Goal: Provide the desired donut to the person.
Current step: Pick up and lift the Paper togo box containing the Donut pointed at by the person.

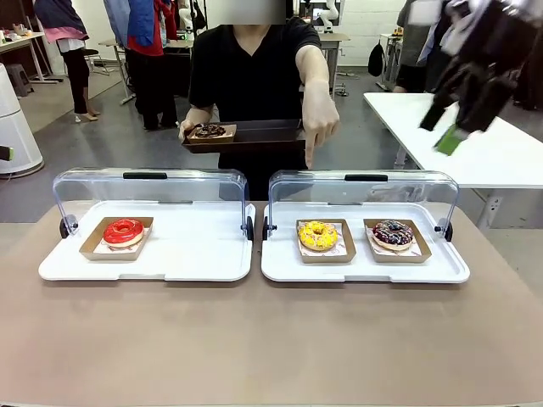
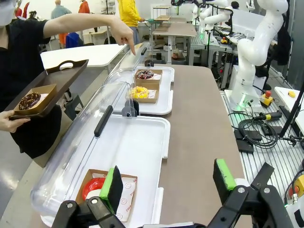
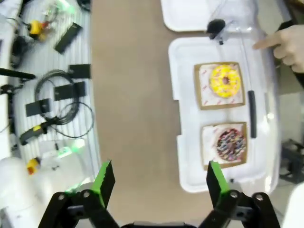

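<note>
The step in hand is choosing: the person (image 1: 246, 68) stands at the far side of the worktop (image 1: 271, 339) and aims a pointing hand (image 1: 320, 119), finger down, at the yellow donut (image 1: 318, 235). That makes it the one wanted, by my reading. It sits in a cardboard boat (image 1: 327, 258) in the near-left part of the right display tray (image 1: 280, 271), just beside the sprinkled chocolate donut (image 1: 393, 233) and well apart from the red donut (image 1: 124, 231) in the other tray. The clear lid (image 1: 365, 191) appears tipped back behind it, leaving the top free.

Neither claw holds anything. The right claw (image 3: 160, 180) hangs high above the worktop with its jaws spread wide. The left claw (image 2: 167, 183) hovers well past the left end of the left tray, equally wide.

The next move likely falls to the right arm: come down over the boat, grip its walls and not the icing, then carry it across to the dark serving tray (image 1: 263, 136) the person holds out.

The donut is a ring with no long axis. It lies flat with its hole facing up, and its boat sits square to the tray edges.
</note>
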Robot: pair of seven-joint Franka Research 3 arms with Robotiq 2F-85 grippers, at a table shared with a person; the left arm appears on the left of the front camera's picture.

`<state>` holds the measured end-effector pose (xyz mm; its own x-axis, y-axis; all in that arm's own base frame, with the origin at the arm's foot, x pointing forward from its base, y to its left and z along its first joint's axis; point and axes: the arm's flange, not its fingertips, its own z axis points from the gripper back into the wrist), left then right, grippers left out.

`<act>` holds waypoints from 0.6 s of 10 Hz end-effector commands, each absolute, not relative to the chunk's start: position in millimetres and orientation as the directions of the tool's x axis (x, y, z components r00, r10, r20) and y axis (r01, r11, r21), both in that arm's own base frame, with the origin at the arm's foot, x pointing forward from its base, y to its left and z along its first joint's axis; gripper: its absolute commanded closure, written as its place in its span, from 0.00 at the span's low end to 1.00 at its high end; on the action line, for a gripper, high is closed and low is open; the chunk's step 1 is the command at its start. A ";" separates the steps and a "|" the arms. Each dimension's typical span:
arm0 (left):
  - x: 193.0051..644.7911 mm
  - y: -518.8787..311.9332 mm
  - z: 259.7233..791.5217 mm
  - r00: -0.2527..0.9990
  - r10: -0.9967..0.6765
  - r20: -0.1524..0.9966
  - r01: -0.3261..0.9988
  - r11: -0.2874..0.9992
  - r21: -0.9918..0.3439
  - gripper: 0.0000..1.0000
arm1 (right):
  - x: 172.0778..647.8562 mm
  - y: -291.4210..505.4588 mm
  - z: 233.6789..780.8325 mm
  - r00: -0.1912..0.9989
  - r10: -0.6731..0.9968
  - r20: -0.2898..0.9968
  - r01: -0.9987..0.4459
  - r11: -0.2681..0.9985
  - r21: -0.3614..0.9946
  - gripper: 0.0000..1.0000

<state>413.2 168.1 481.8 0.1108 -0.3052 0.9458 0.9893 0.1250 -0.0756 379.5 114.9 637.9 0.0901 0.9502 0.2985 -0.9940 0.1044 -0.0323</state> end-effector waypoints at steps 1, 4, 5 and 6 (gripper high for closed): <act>411.1 169.1 482.3 0.108 -0.309 0.945 0.990 0.122 -0.073 0.00 | 385.3 123.1 593.4 0.136 0.946 0.293 -0.980 0.173 -0.102 0.00; 411.1 169.1 482.3 0.108 -0.309 0.945 0.990 0.122 -0.073 0.00 | 392.9 142.9 561.8 0.143 0.941 0.307 -0.983 0.171 -0.065 0.00; 411.1 169.1 482.3 0.108 -0.309 0.945 0.990 0.122 -0.073 0.00 | 389.8 138.2 561.7 0.139 0.938 0.317 -0.987 0.158 -0.035 0.00; 411.1 169.1 482.3 0.108 -0.309 0.945 0.990 0.122 -0.073 0.00 | 388.1 123.8 573.9 0.134 0.922 0.362 -0.990 0.143 0.003 0.00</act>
